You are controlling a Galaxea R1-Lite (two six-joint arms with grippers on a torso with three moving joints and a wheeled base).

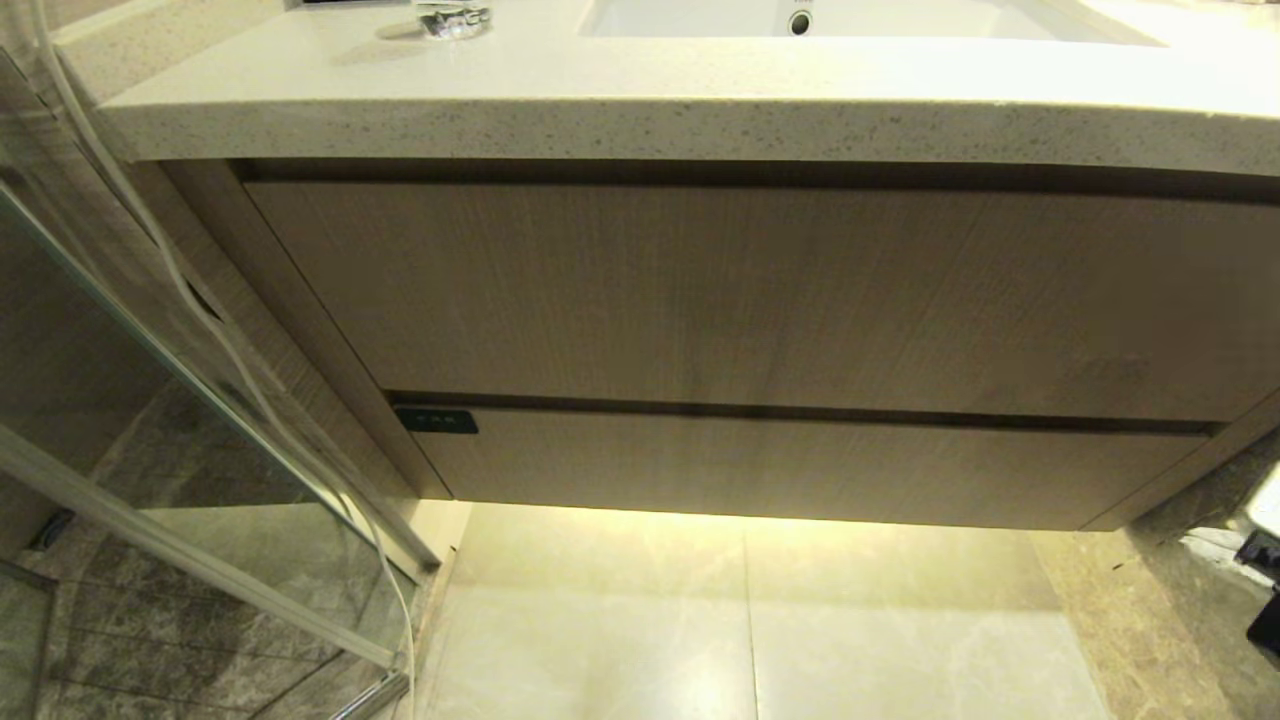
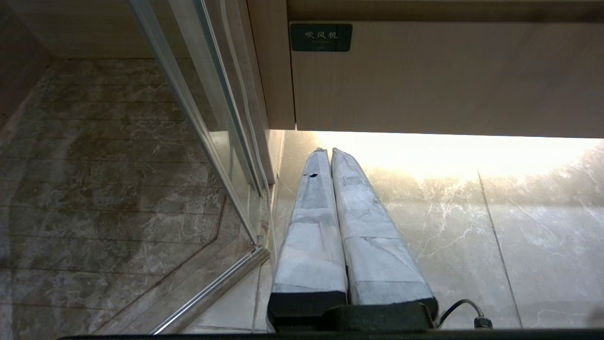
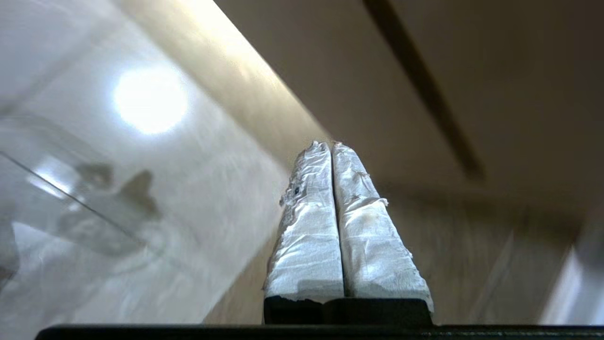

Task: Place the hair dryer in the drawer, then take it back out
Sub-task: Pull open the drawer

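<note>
The drawer is the shallow wood-grain front at the bottom of the vanity, pushed in flush, with a dark tag at its upper left. The hair dryer is out of view. My left gripper is shut on nothing, low over the floor, just below and in front of the drawer near its tag. My right gripper is also shut and empty, low at the right, angled toward the drawer front. Only a dark part of the right arm shows at the head view's right edge.
A taller wood-grain front sits above the drawer under a speckled countertop with a sink basin and a glass. A glass shower door with a metal rail stands at the left. Pale floor tiles lie below.
</note>
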